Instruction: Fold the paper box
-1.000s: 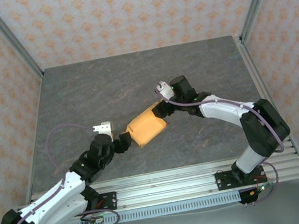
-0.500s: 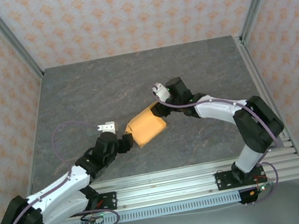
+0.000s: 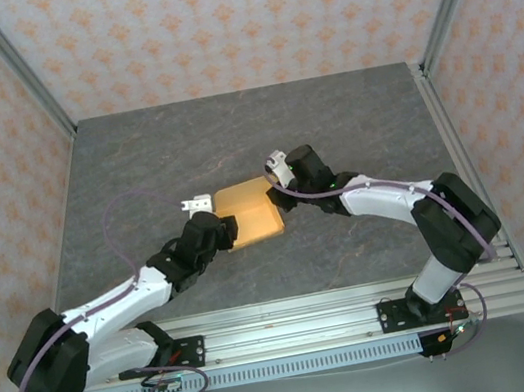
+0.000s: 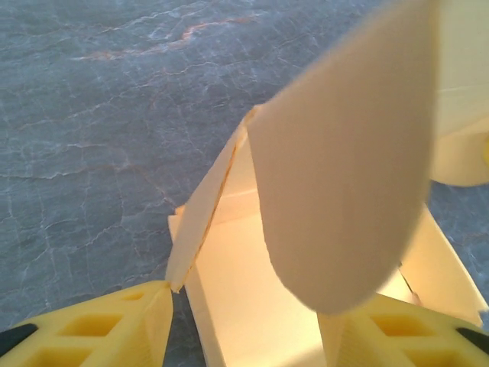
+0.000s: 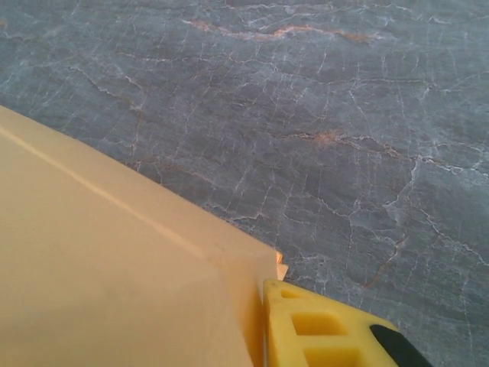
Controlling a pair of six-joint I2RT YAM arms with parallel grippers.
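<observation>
The paper box (image 3: 248, 212), thin tan-orange kraft card folded into a compact block, lies near the middle of the dark grey stone-patterned tabletop (image 3: 350, 119), a little toward the near edge. From above it looks almost square, its sides nearly parallel with the table's, so no long axis can be told. Its open end faces the left wrist camera, with a rounded flap (image 4: 344, 168) raised. The left gripper (image 3: 229, 230) meets its near-left edge, yellow fingers (image 4: 114, 336) spread either side of the card; whether they press I cannot tell. The right gripper (image 3: 276, 196) sits at its right edge, one yellow finger (image 5: 321, 332) against a corner and the other hidden, so its grip is unclear. Bare table lies wide beyond and to both sides; a silver aluminium rail (image 3: 295, 327) bounds the near edge.
</observation>
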